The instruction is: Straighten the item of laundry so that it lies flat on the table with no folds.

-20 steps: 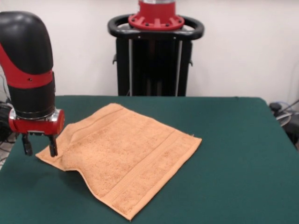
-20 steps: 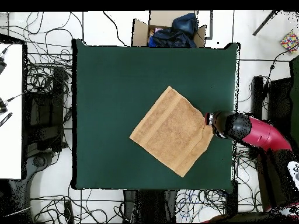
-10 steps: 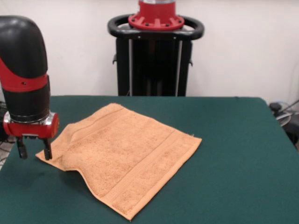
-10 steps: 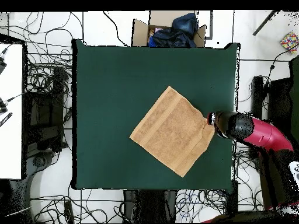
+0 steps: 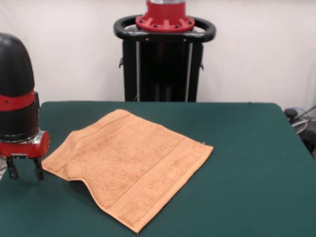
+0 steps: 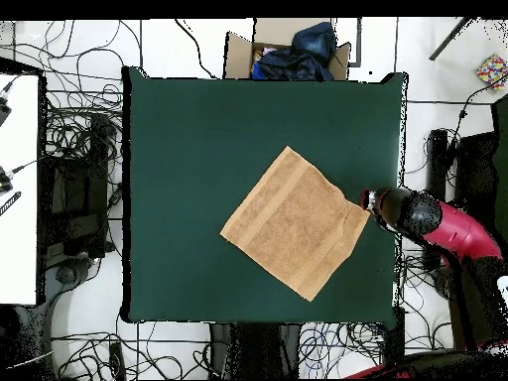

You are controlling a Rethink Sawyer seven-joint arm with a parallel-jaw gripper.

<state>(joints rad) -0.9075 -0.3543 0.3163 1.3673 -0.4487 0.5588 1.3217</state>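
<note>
The item of laundry [image 5: 129, 165], a light-orange terry towel with woven border bands, lies spread on the green table [image 5: 247, 163], corners pointing like a diamond in the overhead view [image 6: 296, 221]. Near its left corner in the front view a small ripple stays raised along the front edge. My gripper [image 5: 23, 168] hangs just left of that corner, apart from the cloth, open with nothing between its two dark fingers. From above, the gripper [image 6: 369, 204] sits at the towel's right corner near the table's right edge.
The table's left edge in the front view runs close beside the gripper. Off the table in the overhead view, a cardboard box with dark blue cloth [image 6: 288, 50] stands beyond the top edge, and cables cover the floor.
My gripper has moved off the towel's corner toward the table edge, leftward in the front view. The corner now lies free on the table. The towel has barely shifted.
</note>
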